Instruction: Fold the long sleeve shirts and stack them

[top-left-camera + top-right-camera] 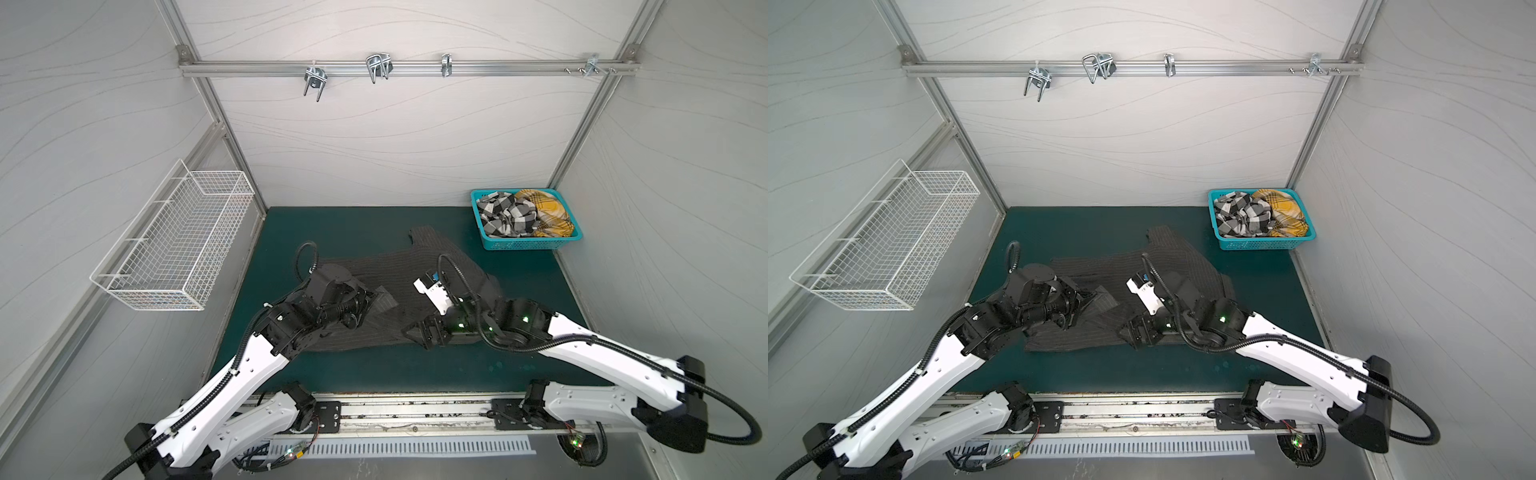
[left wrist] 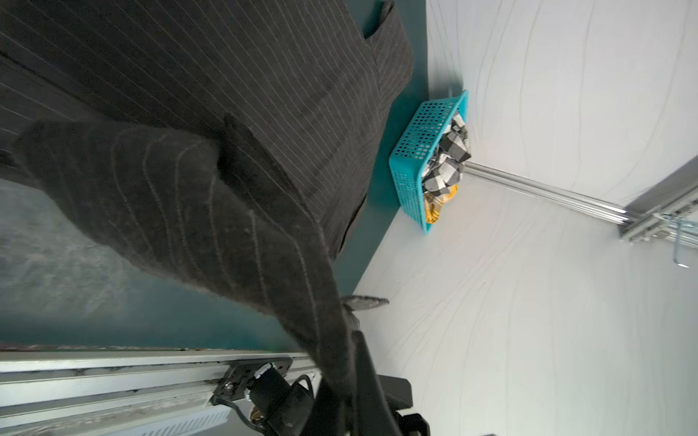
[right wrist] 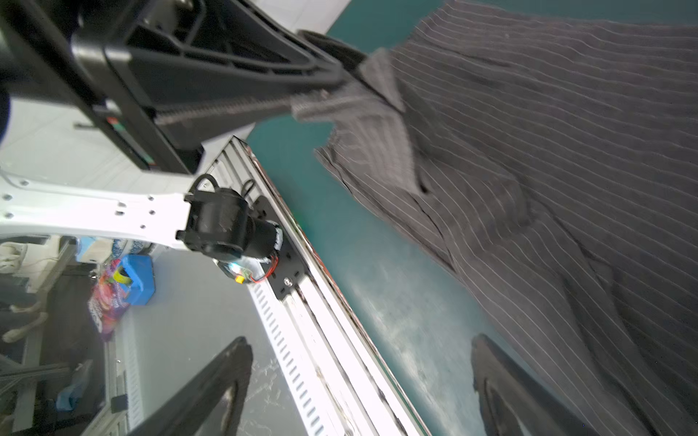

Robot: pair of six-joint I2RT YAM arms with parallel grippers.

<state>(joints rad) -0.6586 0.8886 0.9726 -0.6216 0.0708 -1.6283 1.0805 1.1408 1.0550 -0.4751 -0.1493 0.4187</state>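
Pinstriped charcoal shirt (image 1: 432, 259) lies spread; checked shirt (image 1: 505, 218) and mustard shirt (image 1: 549, 212) crumpled.

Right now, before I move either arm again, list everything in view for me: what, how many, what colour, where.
pinstriped shirt: one, charcoal grey, spread on the middle of the mat
checked shirt: one, black and white, crumpled in the plastic basket
plaid shirt: one, mustard yellow, in the same basket beside the checked shirt
plastic basket: one, teal, far right corner of the mat
mat: one, dark teal, covering the work surface
wire basket: one, white, hung on the left wall
hooks: four, silver, on the rail across the back wall
left gripper: one, black, shut on a flap of the pinstriped shirt
right gripper: one, black, open, by the shirt's near edge, holding nothing
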